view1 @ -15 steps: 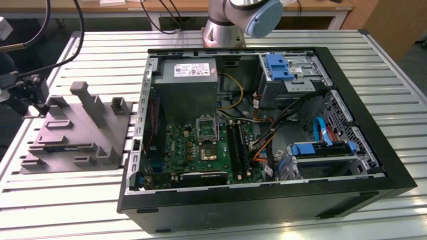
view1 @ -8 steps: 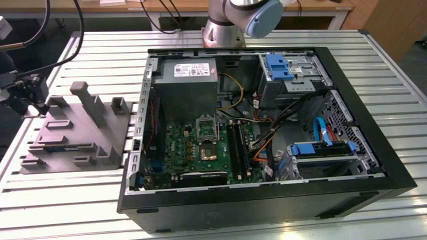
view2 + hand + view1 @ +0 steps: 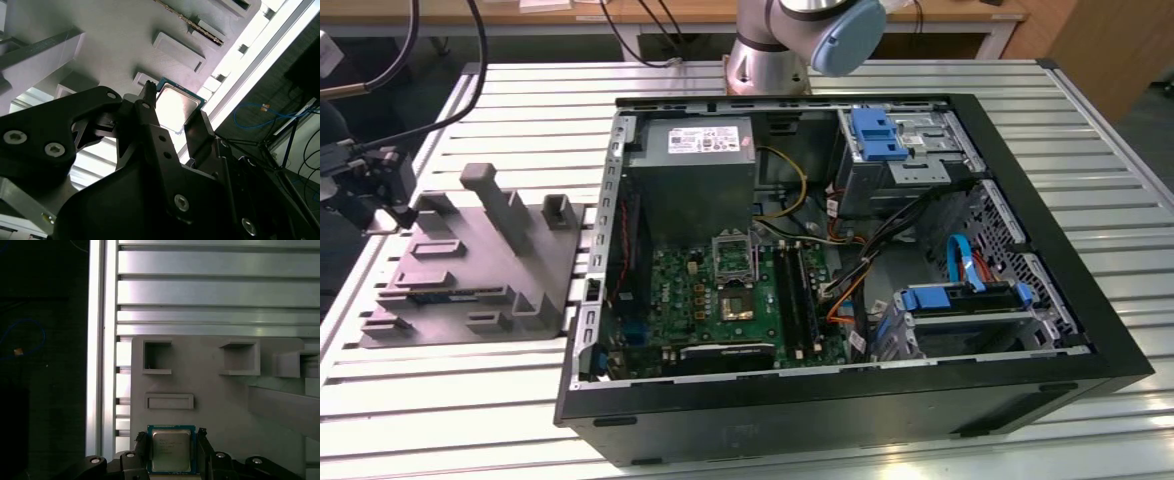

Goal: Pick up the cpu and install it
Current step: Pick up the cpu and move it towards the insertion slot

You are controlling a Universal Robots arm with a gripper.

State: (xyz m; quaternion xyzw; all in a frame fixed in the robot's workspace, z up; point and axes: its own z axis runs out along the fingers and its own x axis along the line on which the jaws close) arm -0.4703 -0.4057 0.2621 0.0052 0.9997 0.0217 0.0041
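Gripper (image 3: 171, 441) is low over the grey fixture block (image 3: 220, 405), straddling the cpu (image 3: 171, 454). The cpu lies flat on the block near its edge, close to the slotted aluminium table's (image 3: 210, 290) rim. Can't tell whether the grip is clamped or loose. The open PC case (image 3: 827, 420) sits well apart.

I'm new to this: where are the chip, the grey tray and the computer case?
chip (image 3: 171, 450), first wrist view, metal top.
grey tray (image 3: 210, 392), first wrist view, bare flat face.
computer case (image 3: 854, 420), exterior view, near wall.
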